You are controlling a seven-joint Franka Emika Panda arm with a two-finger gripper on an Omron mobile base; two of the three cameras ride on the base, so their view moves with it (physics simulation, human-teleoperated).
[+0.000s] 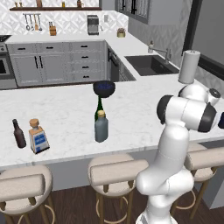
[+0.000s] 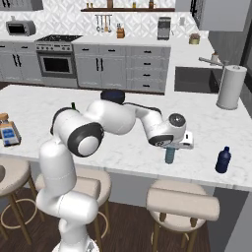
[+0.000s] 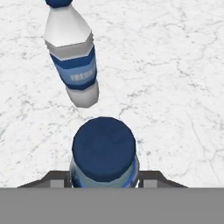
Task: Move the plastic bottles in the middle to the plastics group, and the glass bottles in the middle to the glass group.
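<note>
My gripper [image 2: 170, 146] is shut on the plastic bottle [image 2: 170, 156], a slim teal-blue one that hangs upright at or just above the counter near its front edge. In the hand view its blue cap [image 3: 103, 148] sits between my fingers [image 3: 151, 178]. Just beyond it is the plastics group's whitish bottle [image 3: 72, 57] with a blue band. A dark blue bottle [image 2: 223, 160] stands to the right. The glass bottles remain mid-counter: a green wine bottle [image 1: 99, 107] and a stout grey-blue bottle [image 1: 101, 127]. The glass group, a dark brown bottle [image 1: 19, 134] and a square blue-labelled bottle [image 1: 38, 137], is at the far left.
A dark bowl [image 1: 104, 88] sits behind the wine bottle. A paper towel roll [image 2: 231, 87] stands at the back right beside the sink [image 1: 151, 64]. Stools [image 2: 182, 203] line the counter's front edge. Bare marble [image 2: 206, 130] lies between my gripper and the dark blue bottle.
</note>
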